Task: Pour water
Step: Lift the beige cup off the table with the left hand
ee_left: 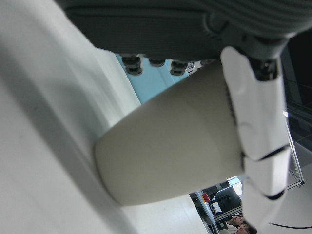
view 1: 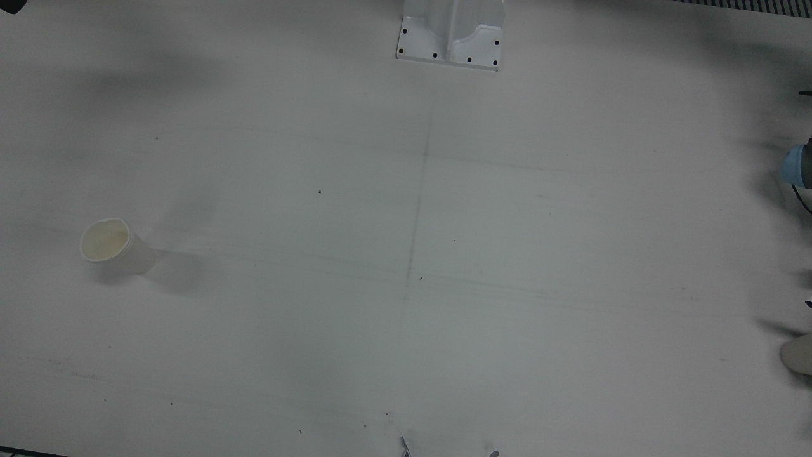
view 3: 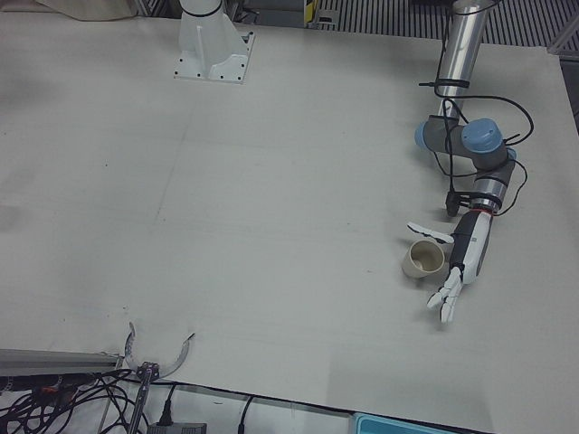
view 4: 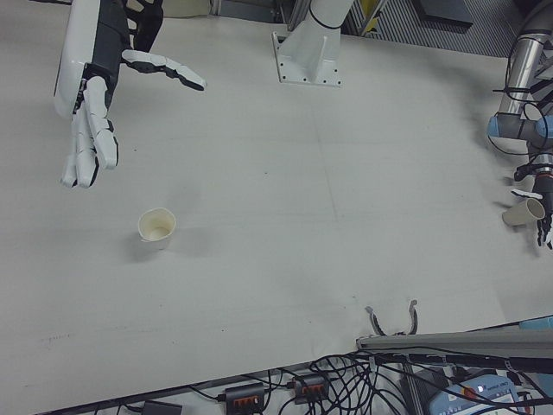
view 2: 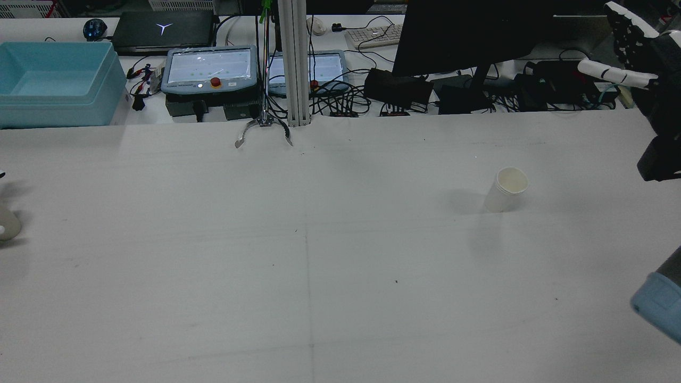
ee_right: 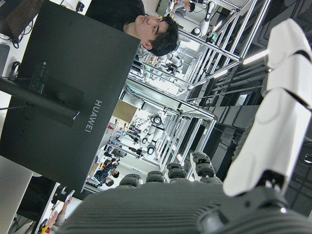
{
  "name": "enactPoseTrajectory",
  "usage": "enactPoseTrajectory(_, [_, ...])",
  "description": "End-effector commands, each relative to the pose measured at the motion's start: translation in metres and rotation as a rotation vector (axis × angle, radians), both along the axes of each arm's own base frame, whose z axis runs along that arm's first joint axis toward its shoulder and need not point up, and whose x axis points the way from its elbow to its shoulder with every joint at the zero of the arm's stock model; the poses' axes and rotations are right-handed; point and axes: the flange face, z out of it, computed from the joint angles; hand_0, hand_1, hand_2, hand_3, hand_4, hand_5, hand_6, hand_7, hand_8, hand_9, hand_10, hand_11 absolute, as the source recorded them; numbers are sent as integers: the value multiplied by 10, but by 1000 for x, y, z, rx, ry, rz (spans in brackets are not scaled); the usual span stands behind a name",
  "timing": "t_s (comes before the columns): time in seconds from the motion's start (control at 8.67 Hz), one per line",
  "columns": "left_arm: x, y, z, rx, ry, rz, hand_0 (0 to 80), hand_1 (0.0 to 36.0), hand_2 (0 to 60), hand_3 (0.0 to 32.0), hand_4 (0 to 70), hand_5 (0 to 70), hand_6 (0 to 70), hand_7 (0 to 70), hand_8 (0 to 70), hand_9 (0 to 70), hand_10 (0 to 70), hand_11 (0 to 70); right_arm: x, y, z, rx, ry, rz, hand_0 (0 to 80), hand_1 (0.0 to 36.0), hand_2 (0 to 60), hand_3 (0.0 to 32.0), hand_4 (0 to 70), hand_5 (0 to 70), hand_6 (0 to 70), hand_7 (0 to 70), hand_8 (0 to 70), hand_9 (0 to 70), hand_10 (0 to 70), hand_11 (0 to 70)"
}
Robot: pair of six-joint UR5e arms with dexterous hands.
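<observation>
The left hand [view 3: 460,262] reaches down beside a paper cup [view 3: 423,259], fingers spread and straight, thumb over the rim; whether it grips the cup I cannot tell. The right hand [view 4: 95,95] hangs above the table, fingers wide apart, holding nothing. A second paper cup [view 4: 156,227] stands upright below it, near but apart from it.
</observation>
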Motion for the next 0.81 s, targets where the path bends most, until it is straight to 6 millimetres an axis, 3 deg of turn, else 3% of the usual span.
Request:
enactPoseTrajectory(0.0, [1, -1, -1, 2, 3, 1, 526, 111, 0, 0, 145, 98, 22, 57, 0, 0, 40, 77, 0, 0, 0, 0, 0, 0, 474, 161, 163, 0, 65, 83, 41, 67, 1, 24, 1, 17])
enactPoseTrajectory(0.69, [1, 0, -1, -1, 2, 4, 534, 127, 0, 0, 150, 104, 23, 58, 0, 0, 39, 76, 0, 0, 0, -1, 1, 0, 474, 161, 163, 0, 64, 85, 41, 67, 2, 26, 1, 18])
